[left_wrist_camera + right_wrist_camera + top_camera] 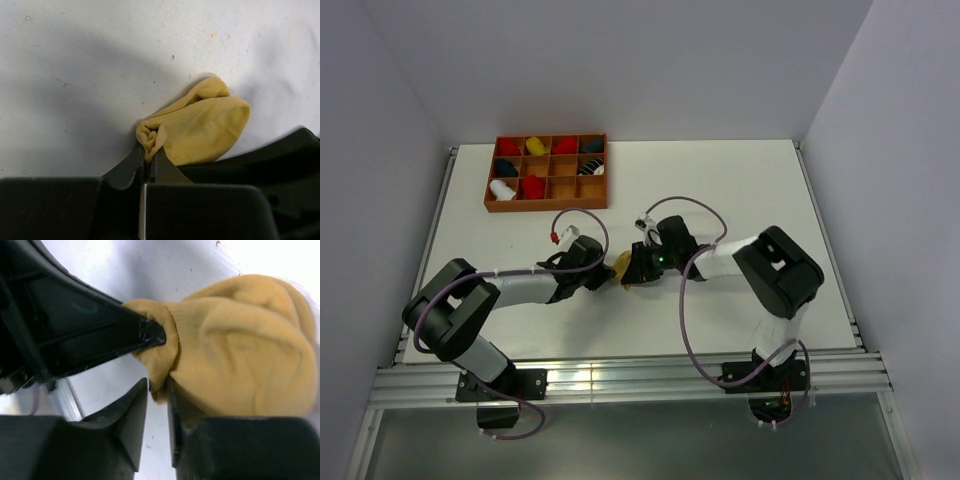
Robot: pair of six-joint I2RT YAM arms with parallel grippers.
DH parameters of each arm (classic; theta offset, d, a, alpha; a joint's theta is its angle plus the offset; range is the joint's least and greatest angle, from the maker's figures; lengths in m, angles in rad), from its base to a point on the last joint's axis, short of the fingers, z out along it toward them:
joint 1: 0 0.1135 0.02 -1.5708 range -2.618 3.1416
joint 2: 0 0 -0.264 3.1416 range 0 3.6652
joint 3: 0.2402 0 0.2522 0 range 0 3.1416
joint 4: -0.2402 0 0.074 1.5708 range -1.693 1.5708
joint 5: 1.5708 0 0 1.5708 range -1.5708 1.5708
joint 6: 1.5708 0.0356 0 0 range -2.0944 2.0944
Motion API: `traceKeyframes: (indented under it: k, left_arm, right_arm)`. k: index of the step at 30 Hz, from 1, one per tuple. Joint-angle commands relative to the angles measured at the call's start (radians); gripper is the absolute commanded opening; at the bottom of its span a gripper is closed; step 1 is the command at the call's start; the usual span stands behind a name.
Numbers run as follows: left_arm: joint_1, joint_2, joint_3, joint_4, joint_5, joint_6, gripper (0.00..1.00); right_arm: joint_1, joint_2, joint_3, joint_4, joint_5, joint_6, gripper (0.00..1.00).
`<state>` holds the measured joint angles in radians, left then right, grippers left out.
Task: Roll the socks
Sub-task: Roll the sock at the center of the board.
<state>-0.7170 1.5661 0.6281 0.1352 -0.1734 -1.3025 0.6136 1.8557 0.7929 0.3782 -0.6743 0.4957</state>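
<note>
White tabletop (pixel 750 190) filled the scene, with a wooden tray (pixel 548 207) standing at its far left. Near the table's middle lay the tan-yellow sock (pixel 200 125), bunched between both arms. The left gripper (pixel 148 154) was clamped tight on its curled end; the right gripper (pixel 157 390), jaws almost together, was opening just beside it.

left arm (pixel 515 290): black joints, white links | right arm (pixel 728 258): same, green wrist light | cables (pixel 682 325): purple | pincer fingers (pixel 126 172): black, tapered
</note>
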Motion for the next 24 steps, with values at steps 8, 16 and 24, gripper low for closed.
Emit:
traceKeyframes:
  k: [8,16,24]
  left_arm:
    - [-0.004,0.017,0.134,-0.249,0.029,0.075,0.00]
    - [-0.006,0.037,0.197,-0.338,0.048,0.097,0.00]
    - [-0.006,0.071,0.222,-0.358,0.075,0.088,0.00]
  right_arm:
    - [0.242,-0.377,-0.164,0.014,0.614,-0.288,0.40]
    - [0.342,-0.336,-0.189,0.135,0.765,-0.387,0.43]
    - [0.429,-0.251,-0.159,0.174,0.872,-0.430,0.44]
